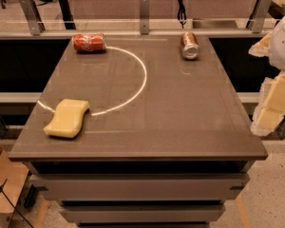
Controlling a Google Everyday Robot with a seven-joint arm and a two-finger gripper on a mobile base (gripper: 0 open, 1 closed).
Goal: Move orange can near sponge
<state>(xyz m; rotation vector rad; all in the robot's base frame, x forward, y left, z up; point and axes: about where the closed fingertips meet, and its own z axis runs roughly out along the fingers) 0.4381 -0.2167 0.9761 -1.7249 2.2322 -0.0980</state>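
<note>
At far right of worktop [180,118]: orange can [189,45] on its side, silver end toward camera. Sponge [67,118] flat near front left, well apart from it. Red can [89,42] on side, far left. Gripper [275,99], probably the pale shape at right edge, off worktop; its state unclear.
</note>
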